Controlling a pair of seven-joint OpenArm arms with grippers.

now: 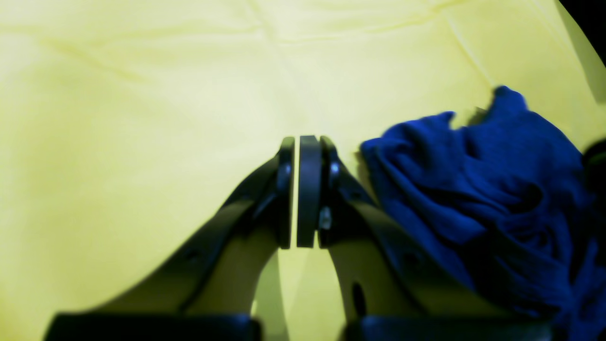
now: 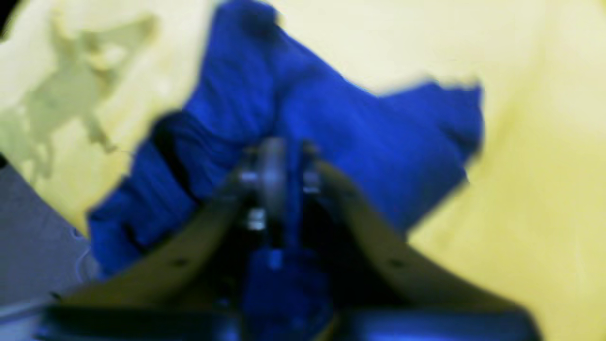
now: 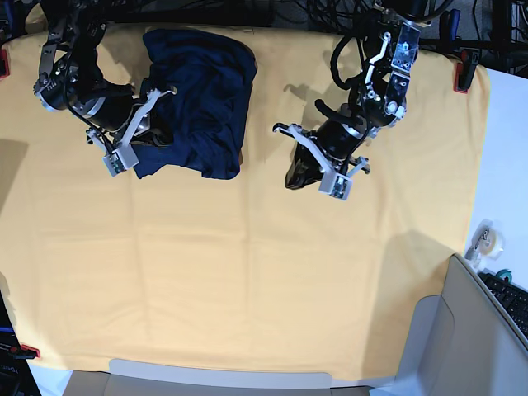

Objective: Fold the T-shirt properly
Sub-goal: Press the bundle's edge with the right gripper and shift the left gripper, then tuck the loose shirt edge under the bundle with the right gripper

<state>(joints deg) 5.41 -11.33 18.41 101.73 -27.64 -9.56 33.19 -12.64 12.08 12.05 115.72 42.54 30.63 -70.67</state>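
Note:
The dark navy T-shirt (image 3: 202, 103) lies bunched in folds at the far left of the yellow-orange cloth (image 3: 247, 272). My right gripper (image 3: 158, 134) sits at the shirt's left edge. In the blurred right wrist view its jaws (image 2: 277, 161) are closing, with blue T-shirt (image 2: 360, 132) fabric between them. My left gripper (image 3: 294, 176) hovers over bare cloth to the right of the shirt and touches nothing. In the left wrist view its pads (image 1: 308, 189) are pressed together with nothing between them, and the T-shirt (image 1: 497, 180) lies just to their right.
Red clamps (image 3: 464, 74) hold the cloth at the table's edges. A tape roll (image 3: 487, 239) and a keyboard (image 3: 513, 299) lie on the white surface at the right. A grey bin (image 3: 462, 338) stands at the near right corner.

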